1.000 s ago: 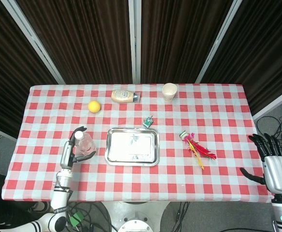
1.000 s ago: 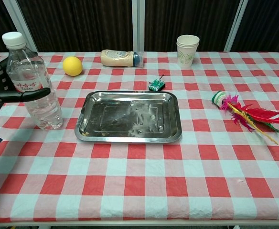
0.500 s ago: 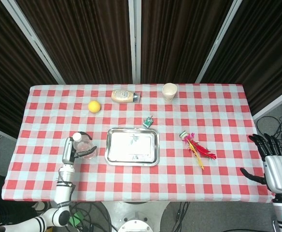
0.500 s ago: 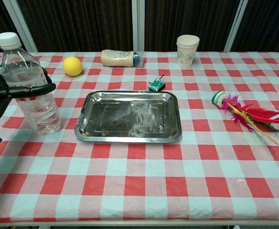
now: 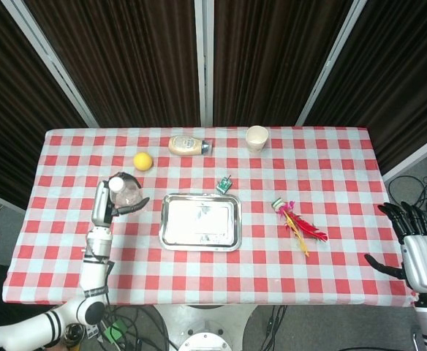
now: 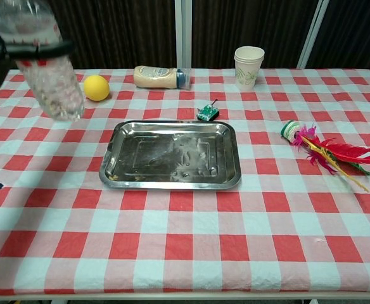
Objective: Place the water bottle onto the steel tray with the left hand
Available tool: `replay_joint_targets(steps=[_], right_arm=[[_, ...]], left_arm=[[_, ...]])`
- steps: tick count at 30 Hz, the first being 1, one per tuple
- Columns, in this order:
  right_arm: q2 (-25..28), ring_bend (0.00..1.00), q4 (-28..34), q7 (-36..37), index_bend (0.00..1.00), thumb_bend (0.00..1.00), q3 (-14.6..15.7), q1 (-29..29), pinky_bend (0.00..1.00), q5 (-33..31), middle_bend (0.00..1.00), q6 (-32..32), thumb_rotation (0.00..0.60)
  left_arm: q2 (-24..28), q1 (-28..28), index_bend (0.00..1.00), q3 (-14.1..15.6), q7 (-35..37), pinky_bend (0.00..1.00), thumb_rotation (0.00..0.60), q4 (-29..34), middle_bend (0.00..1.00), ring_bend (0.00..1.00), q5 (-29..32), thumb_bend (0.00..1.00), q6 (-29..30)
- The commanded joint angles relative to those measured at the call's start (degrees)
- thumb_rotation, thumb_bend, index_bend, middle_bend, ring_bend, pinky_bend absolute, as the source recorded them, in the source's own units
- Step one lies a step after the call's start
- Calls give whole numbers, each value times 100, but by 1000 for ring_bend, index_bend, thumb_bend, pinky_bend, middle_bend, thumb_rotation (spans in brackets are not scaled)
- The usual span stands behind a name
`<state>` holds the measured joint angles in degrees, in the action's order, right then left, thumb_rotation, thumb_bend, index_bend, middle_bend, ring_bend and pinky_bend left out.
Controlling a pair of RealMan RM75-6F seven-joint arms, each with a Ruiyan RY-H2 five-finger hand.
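Head view: left hand (image 5: 105, 208) grips water bottle (image 5: 125, 191), raised left of steel tray (image 5: 200, 221).

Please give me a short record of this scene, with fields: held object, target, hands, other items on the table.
held object: water bottle, lifted clear of the tablecloth, gripped by the left hand
target: steel tray, nothing on it, to the right of the bottle
right hand: right hand at the table's right edge, fingers apart, holding nothing
other items: lemon, mayonnaise bottle lying down, paper cup, feather toy, small green item
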<state>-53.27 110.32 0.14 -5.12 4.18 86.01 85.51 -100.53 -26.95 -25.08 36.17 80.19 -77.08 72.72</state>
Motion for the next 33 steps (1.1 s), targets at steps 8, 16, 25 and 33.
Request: replay_joint_targets(steps=[8, 16, 25, 33], right_arm=[[-9, 0, -10, -4, 133, 57, 39, 24, 5, 3, 122, -82, 600], [-8, 0, 2, 6, 133, 57, 55, 28, 5, 24, 123, -93, 600], [-16, 0, -13, 24, 134, 57, 81, 51, 6, 11, 122, -161, 600], [-15, 0, 7, 27, 134, 57, 107, 48, 6, 70, 123, -154, 600]], left_arm=[[235, 42, 648, 305, 129, 565, 600, 38, 678, 515, 585, 209, -447], [729, -649, 644, -640, -259, 566, 600, 821, 673, 514, -245, 223, 178], [394, 36, 640, 397, 245, 564, 600, -167, 667, 514, 672, 222, -226], [407, -193, 640, 199, 234, 564, 600, -48, 667, 514, 448, 223, -137]])
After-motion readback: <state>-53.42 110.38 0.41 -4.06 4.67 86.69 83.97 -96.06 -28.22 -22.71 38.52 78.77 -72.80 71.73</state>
